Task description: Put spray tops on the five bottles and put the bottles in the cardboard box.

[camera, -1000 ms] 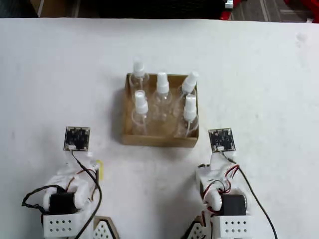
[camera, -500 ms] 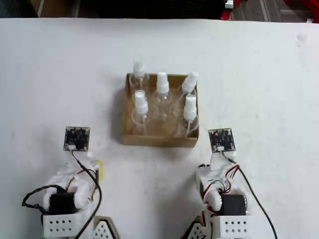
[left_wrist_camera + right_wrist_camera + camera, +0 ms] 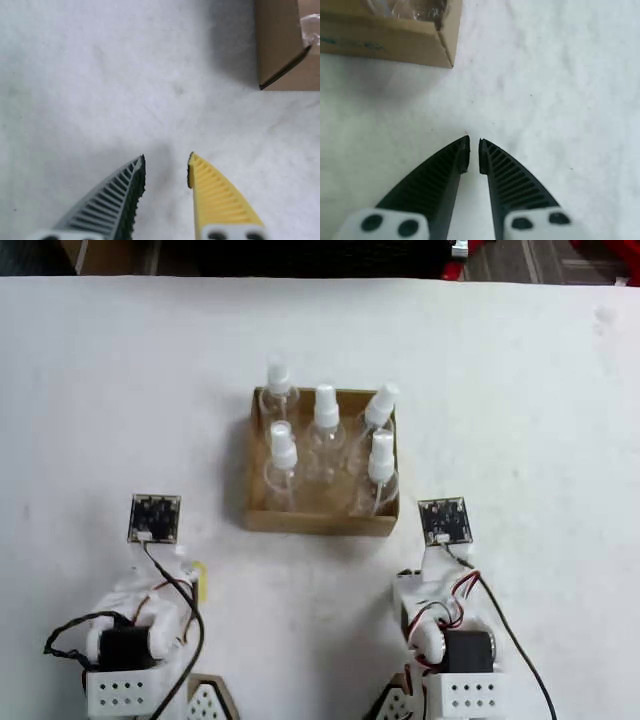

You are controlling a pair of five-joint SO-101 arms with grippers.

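Cardboard box [image 3: 320,523]: five spray-topped bottles [image 3: 326,425] stood inside.
White table [image 3: 100,390] bordered every box edge; left gripper [image 3: 166,159] parted, empty; right gripper [image 3: 474,142] nearly closed on nothing.

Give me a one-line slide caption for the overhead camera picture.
Five spray bottles, tops on, stand in the cardboard box; left arm and right arm sit nearby.

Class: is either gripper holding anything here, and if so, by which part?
Nothing is held. The left gripper and the right gripper are both empty above the table; the bottles stand in the cardboard box.
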